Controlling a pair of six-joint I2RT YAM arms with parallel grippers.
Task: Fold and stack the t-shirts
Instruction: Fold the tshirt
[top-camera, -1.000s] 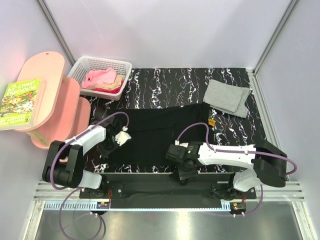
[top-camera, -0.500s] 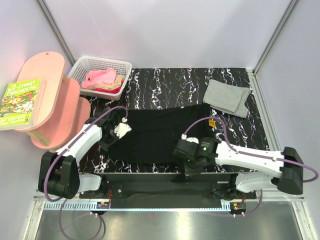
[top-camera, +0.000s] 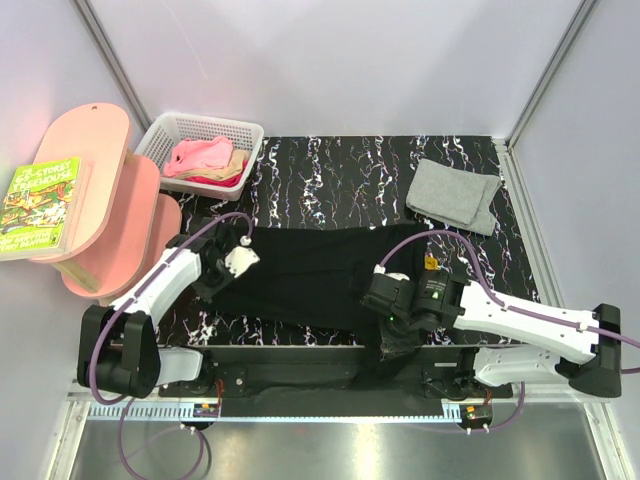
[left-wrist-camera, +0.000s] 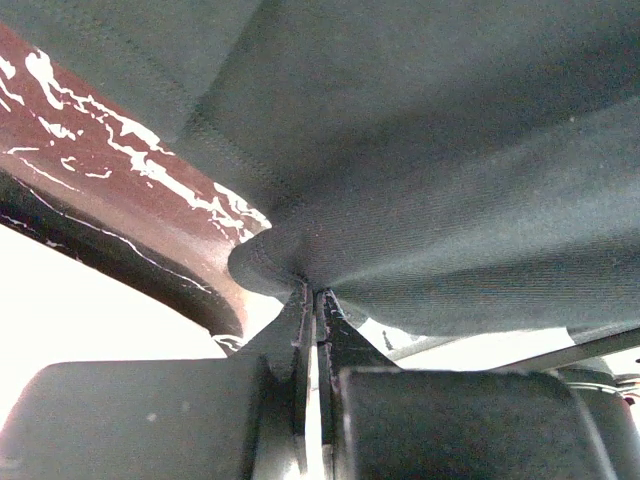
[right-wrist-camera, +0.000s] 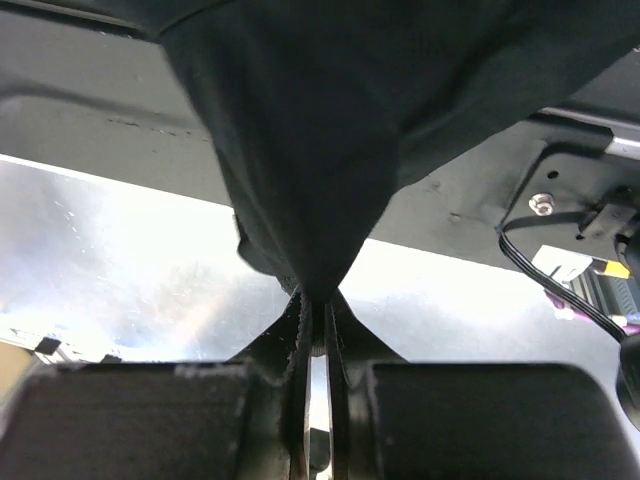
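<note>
Because fold likely needs hem lifted evenly: left gripper (left-wrist-camera: 312, 298) pinched tight on black t-shirt (top-camera: 310, 265) near bench (top-camera: 330, 165) left edge; right gripper (right-wrist-camera: 318, 297) pinched tight on it at near edge.

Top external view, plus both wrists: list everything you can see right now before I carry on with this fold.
black t-shirt: one, black, spread across the table's middle
grey t-shirt: one, light grey, folded, far right of the table
bundled shirts: one heap, pink, tan and red, inside the basket
basket: one, white, far left corner
table: one, black with white veining
shelf stand: one, pink, left of the table
book: one, green and yellow cover, on the stand
left hand: shut on the black t-shirt's left end
right hand: shut on its near edge
</note>
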